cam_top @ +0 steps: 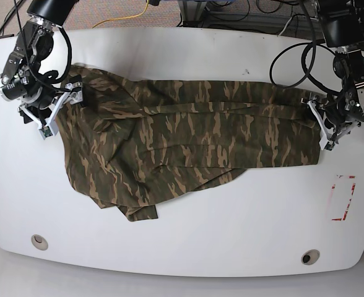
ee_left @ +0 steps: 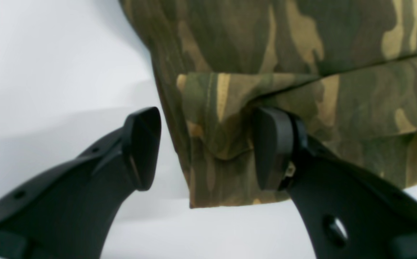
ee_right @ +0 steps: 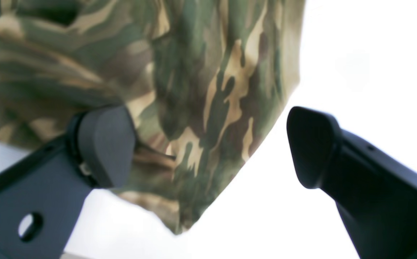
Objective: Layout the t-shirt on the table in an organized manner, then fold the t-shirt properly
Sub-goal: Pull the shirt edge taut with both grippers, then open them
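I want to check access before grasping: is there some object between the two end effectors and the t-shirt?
Nothing visible. The left end effector is open astride the t-shirt edge, one finger pad touching cloth. The right end effector is also open around a corner on the table.

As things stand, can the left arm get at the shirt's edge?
Probably yes. The left gripper is open with its jaws astride a folded corner of the shirt at the shirt's end on the table; nothing lies in the way.
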